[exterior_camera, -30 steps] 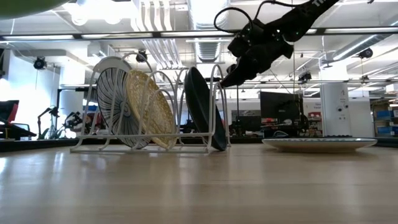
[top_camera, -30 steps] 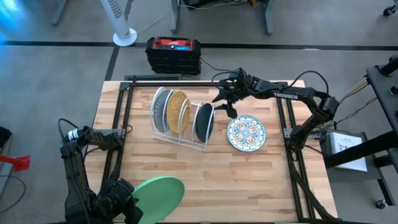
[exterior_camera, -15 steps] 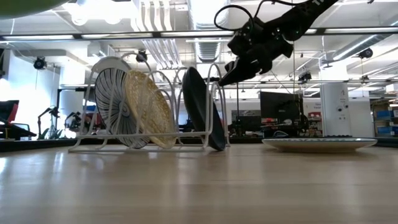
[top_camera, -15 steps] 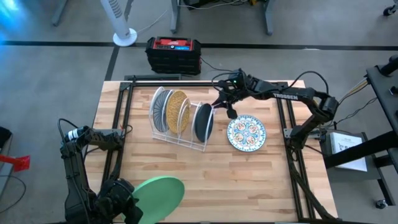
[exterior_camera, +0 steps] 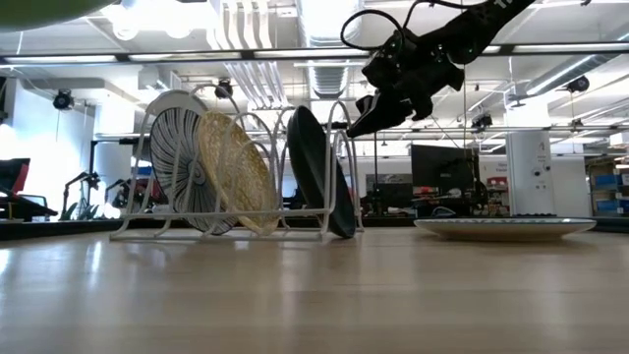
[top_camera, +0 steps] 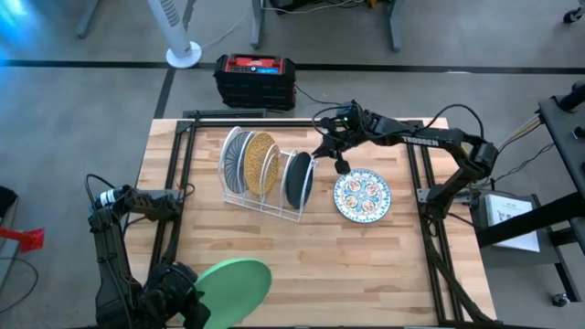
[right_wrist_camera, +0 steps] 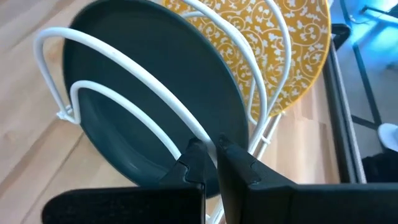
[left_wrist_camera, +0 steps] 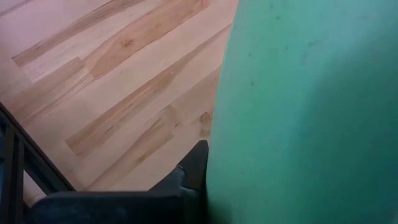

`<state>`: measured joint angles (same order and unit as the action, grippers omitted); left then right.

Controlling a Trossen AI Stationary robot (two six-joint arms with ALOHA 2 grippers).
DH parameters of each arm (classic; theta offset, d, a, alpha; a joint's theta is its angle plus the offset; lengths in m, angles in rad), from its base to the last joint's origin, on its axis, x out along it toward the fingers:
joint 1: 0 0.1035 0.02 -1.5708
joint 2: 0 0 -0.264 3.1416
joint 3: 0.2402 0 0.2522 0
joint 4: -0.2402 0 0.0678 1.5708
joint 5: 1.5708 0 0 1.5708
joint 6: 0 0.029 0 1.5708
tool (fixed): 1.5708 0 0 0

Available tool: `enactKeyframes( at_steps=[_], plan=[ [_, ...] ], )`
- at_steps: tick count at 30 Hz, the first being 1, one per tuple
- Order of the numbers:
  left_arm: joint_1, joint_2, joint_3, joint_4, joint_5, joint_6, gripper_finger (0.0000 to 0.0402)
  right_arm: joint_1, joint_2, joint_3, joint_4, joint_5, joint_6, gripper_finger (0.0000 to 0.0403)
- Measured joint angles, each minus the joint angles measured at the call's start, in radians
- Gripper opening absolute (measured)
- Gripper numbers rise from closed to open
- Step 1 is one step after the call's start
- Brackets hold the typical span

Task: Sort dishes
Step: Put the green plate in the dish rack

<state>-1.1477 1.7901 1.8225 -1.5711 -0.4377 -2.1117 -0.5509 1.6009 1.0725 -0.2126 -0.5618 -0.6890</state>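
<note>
A white wire rack [top_camera: 267,206] stands mid-table. In its slots stand on edge a white ribbed plate [top_camera: 236,160], a mustard-yellow plate [top_camera: 260,163] and a dark teal plate [top_camera: 299,180]. My right gripper [right_wrist_camera: 211,155] is shut at the teal plate's upper rim, on the rack's right end. A white plate with blue flowers [top_camera: 362,196] lies flat on the table right of the rack. At the near left my left gripper [top_camera: 187,291] is shut on a light green plate [top_camera: 235,283], held high above the table. My left gripper holds the green plate by its rim [left_wrist_camera: 214,155], at the plate's left side. One finger [left_wrist_camera: 186,177] shows under the edge, the other is hidden by the plate. The plate is lifted clear and is tilted. My right gripper's fingers [right_wrist_camera: 233,163] are closed at the teal plate's upper rim [right_wrist_camera: 239,134], beside a rack wire. They slant down from the table's far right. The fingers cover the place of contact. The plate stands in its slot, leaning.
Black frame rails run along the table's left [top_camera: 174,219] and right [top_camera: 425,210] sides. A black and red box [top_camera: 256,78] sits on the floor beyond the far edge. Bare wood lies in front of the rack and the floral plate.
My right gripper has shut its fingers at the teal plate's upper rim and rolled a little about its own pointing line, without shifting place. My left gripper has kept still with the green plate.
</note>
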Motion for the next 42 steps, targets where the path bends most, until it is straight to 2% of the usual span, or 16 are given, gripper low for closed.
enactKeyframes(
  at_steps=[11, 23, 33, 38, 42],
  plan=[
    [0.000, 0.000, 0.000, 0.000, 0.000, 0.000, 0.0043, -0.071, -0.005, -0.003, -0.090, 0.033, -0.017, 0.0001],
    [0.006, 0.000, 0.000, 0.000, 0.000, 0.000, 0.0043, -0.122, -0.013, -0.003, -0.097, 0.018, 0.031, 0.0001],
    [0.012, 0.000, 0.000, 0.000, 0.000, 0.004, 0.0043, -0.020, -0.061, 0.023, 0.045, 0.012, 0.103, 0.0000],
    [0.012, 0.000, -0.002, 0.000, 0.000, 0.008, 0.0043, 0.045, -0.037, 0.060, 0.015, 0.010, 0.035, 0.0000],
    [0.012, 0.000, -0.002, 0.000, -0.001, 0.008, 0.0043, 0.048, -0.036, 0.142, -0.088, 0.011, -0.042, 0.0000]
  ],
)
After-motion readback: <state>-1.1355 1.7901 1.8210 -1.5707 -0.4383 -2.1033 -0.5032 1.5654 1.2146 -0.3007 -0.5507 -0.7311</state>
